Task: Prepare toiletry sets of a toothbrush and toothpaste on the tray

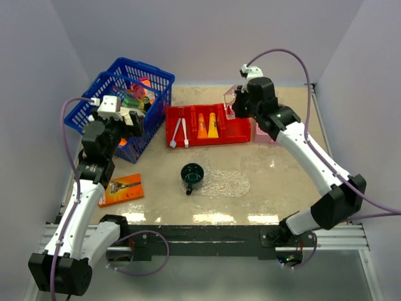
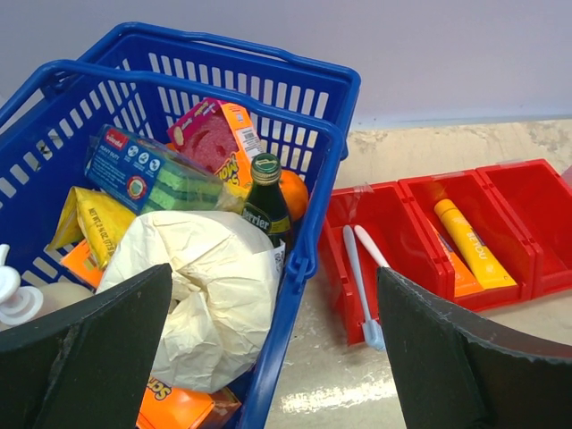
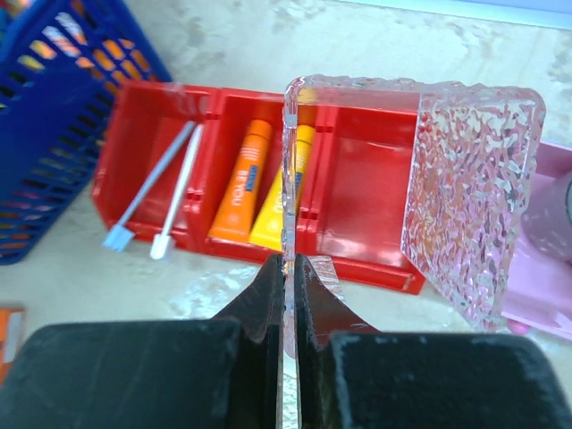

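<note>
- Toothbrushes (image 3: 180, 186), two short white plastic ones, lie side by side in the left compartment of a glossy red three-compartment plastic bin (image 1: 237, 130). Seen from above, their long axes run far to near, with the handles close together at the far end and the small heads spread slightly at the near end
- Small tapered orange tube (image 3: 239, 192) and yellow-orange tube (image 1: 213, 125) lie side by side in the middle compartment. Both point the narrow cap end far and the wide flat end near, roughly in line with the brushes
- Tray (image 1: 229, 183) of clear, bumpy, glittering plastic, oval and shallow, lies flat on the beige mottled table (image 1: 294, 188) on the near side of the bin. Its long axis runs left to right, with a small round black cup (image 1: 192, 175) on its left end
- Right gripper (image 3: 288, 268) is pinched tight on the thin edge of a separate clear pebbled plastic piece (image 3: 474, 197) with rounded corners, held on edge over the bin's right end
- Left gripper (image 2: 275, 295) hangs with its fingers spread wide, holding nothing, over the near end of a blue lattice plastic basket (image 2: 304, 98) full of packets and a bottle
</note>
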Tool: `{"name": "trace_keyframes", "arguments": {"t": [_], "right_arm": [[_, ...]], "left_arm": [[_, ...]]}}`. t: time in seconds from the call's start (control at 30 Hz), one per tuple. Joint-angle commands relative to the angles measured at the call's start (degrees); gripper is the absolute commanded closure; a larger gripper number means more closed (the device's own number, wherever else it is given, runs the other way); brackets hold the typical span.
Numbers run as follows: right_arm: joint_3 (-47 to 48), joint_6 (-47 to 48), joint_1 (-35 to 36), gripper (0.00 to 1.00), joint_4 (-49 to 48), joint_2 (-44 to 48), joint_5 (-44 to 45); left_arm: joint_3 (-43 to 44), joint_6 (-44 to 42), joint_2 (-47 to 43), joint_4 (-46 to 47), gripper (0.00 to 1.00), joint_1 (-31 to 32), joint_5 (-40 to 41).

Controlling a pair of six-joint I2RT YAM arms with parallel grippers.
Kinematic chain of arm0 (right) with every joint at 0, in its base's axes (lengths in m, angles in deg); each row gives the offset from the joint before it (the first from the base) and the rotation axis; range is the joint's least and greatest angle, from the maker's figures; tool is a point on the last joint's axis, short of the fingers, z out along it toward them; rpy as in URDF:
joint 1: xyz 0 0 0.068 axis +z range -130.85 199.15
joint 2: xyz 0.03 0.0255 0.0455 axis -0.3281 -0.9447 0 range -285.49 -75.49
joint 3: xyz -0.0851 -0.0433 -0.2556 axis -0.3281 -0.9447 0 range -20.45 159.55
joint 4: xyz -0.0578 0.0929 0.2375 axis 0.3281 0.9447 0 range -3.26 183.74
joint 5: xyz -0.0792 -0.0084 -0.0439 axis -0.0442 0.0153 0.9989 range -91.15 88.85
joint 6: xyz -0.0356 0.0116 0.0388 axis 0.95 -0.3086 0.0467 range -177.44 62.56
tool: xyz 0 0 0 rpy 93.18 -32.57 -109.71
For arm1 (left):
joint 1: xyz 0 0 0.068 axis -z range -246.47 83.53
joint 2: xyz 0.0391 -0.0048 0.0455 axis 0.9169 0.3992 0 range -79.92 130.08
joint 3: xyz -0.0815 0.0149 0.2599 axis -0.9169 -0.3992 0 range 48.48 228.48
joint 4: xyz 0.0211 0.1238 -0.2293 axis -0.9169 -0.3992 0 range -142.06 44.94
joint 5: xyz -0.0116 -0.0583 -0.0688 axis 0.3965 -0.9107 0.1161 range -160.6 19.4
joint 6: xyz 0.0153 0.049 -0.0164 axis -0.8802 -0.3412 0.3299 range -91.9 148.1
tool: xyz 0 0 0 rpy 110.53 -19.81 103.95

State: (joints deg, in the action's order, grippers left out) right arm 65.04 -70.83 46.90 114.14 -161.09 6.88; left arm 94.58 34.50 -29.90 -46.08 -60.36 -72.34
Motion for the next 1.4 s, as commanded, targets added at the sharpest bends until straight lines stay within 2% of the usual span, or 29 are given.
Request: {"name": "trace_keyframes", "arguments": {"t": [0.0, 0.07, 0.17, 0.2, 0.3, 0.37, 0.47, 0.6, 0.83, 1.0, 1.37], "right_arm": [[-5.9, -5.4, 0.1, 1.00, -9.0, 7.9, -9.1], [-10.6, -6.9, 0.1, 1.00, -13.1, 11.7, -12.2], [-15.7, -9.1, 0.2, 1.00, -17.8, 15.2, -17.7], [-16.6, -9.8, 0.1, 1.00, -18.5, 15.9, -19.6], [-20.1, -10.9, 0.2, 1.00, -20.9, 18.4, -23.3], [-21.3, -11.8, 0.1, 1.00, -22.9, 19.5, -25.1], [-23.8, -13.3, 0.2, 1.00, -25.7, 21.6, -29.0], [-27.3, -14.8, 0.2, 1.00, -27.3, 24.4, -31.4], [-29.1, -14.9, 0.2, 1.00, -28.6, 26.4, -33.3], [-29.9, -15.3, 0.3, 1.00, -28.8, 27.5, -34.7], [-32.4, -19.6, 0.2, 1.00, -32.0, 29.4, -38.1]], "left_arm": [[0.7, 0.7, -1.2, 2.9, 0.00, 0.7, -3.4], [0.4, 3.1, -1.2, 4.7, 0.00, 0.7, -7.6], [-0.6, 12.6, -0.3, 9.8, 0.05, 0.8, -15.5], [-1.4, 19.1, -0.1, 11.9, 0.07, 1.1, -17.2], [-4.2, 26.9, 0.9, 19.9, 0.10, 5.1, -19.1], [-4.0, 27.9, 2.5, 21.1, 0.10, 9.7, -17.0], [-3.7, 30.9, 5.8, 23.2, 0.10, 13.4, -17.9], [-4.6, 36.3, 10.0, 28.5, 0.11, 17.5, -20.1], [-4.2, 40.9, 16.0, 35.7, 0.11, 23.3, -20.5], [-3.5, 42.1, 18.4, 37.7, 0.15, 25.0, -19.7], [-5.1, 48.0, 20.7, 46.6, 0.32, 25.2, -22.4]]}}
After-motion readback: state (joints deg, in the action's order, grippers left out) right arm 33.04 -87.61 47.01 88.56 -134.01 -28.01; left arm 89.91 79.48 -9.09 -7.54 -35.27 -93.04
